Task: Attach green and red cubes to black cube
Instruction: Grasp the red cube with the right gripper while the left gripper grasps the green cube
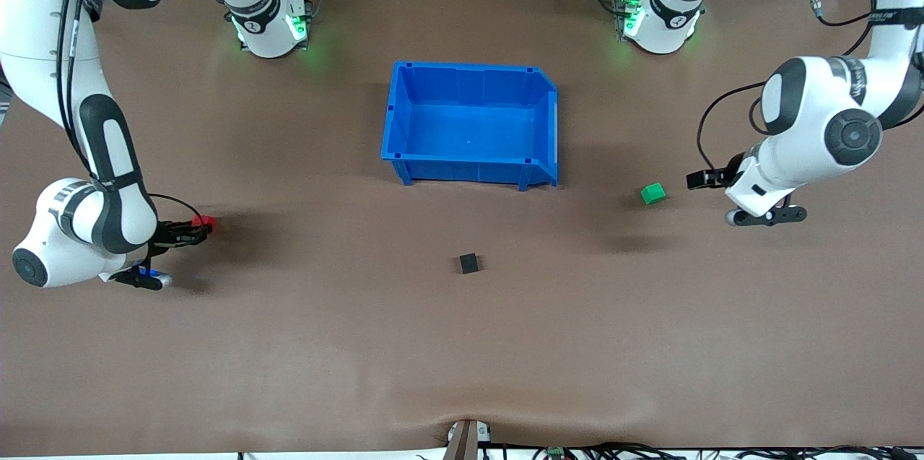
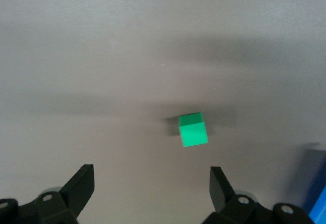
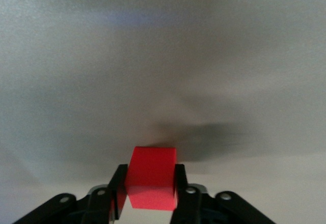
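I count three cubes and one bin on my table: one red cube (image 1: 205,222), one green cube (image 1: 653,193), one black cube (image 1: 469,263), and a single blue bin (image 1: 473,124), which is empty.

My right gripper (image 1: 193,230) is at the right arm's end of the table with its two fingers clamped on the red cube; in the right wrist view the red cube (image 3: 151,177) sits squarely between the finger pads (image 3: 118,193), its shadow on the table surface under it.

My left gripper (image 1: 699,179) is at the left arm's end, its fingers spread apart and holding nothing. The green cube lies on the table just beside it, at about 8 o'clock from the fingertips in the front view. In the left wrist view the green cube (image 2: 193,129) is apart from both fingers (image 2: 80,186), out ahead of the gap between them.

The black cube lies on the open table at 6 o'clock from the bin, nearer the front camera, well apart from both grippers. From it, the green cube is at about 2 o'clock and the red cube at about 9 o'clock.
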You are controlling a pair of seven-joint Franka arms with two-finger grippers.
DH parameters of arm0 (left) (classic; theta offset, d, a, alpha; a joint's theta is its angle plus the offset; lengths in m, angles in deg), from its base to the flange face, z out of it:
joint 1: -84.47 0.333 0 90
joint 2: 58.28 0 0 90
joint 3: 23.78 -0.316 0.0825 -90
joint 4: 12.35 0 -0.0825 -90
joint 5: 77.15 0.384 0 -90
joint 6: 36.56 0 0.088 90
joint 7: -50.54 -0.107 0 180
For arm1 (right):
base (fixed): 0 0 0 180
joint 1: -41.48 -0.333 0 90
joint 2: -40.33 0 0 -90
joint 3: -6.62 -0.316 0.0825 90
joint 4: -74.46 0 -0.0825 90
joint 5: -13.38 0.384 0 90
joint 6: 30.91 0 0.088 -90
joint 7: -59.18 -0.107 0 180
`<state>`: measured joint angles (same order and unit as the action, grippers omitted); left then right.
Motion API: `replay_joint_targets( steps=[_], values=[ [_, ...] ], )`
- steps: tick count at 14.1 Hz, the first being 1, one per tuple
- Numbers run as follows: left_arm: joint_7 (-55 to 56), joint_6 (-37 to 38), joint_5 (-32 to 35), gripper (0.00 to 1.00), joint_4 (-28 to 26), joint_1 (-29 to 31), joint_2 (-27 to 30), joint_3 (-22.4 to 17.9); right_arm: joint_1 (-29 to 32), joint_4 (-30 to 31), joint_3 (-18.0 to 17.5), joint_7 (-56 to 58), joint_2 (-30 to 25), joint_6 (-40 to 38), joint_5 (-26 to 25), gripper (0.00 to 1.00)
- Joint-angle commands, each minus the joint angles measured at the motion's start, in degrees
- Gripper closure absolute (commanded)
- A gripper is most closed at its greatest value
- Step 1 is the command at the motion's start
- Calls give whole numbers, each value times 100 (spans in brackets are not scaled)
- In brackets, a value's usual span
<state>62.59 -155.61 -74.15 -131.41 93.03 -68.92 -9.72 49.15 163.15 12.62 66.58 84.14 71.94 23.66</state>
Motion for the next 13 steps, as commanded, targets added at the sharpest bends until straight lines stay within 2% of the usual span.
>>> replay_joint_targets(
  steps=[1, 4, 6, 9, 11, 12, 13],
  values=[
    [700, -311, -54, 0, -64, -38, -174, 289, 76, -71, -81, -19, -12, -142, 124, 100],
    [825, -1065, -10, 0, -414, -65, -351, 317, -73, -464, -90, -912, -65, -808, 447, 100],
    [834, -1523, -10, 0, -661, -65, -412, 317, -292, -764, -90, -1904, -74, -1100, 1017, 100],
    [895, -1752, -1, 0, -828, -65, -544, 299, -775, -844, -90, -3679, -91, -1057, 2054, 100],
    [913, -2208, -1, 0, -1083, -30, -605, 290, -1179, -844, -81, -4480, -74, -926, 2792, 100],
    [939, -2376, -1, 0, -1171, -12, -649, 290, -1337, -836, -81, -4937, -65, -673, 3126, 100],
    [948, -2508, -1, 0, -1250, -12, -685, 290, -1530, -783, -81, -5272, -65, -418, 3251, 100]
  ],
)
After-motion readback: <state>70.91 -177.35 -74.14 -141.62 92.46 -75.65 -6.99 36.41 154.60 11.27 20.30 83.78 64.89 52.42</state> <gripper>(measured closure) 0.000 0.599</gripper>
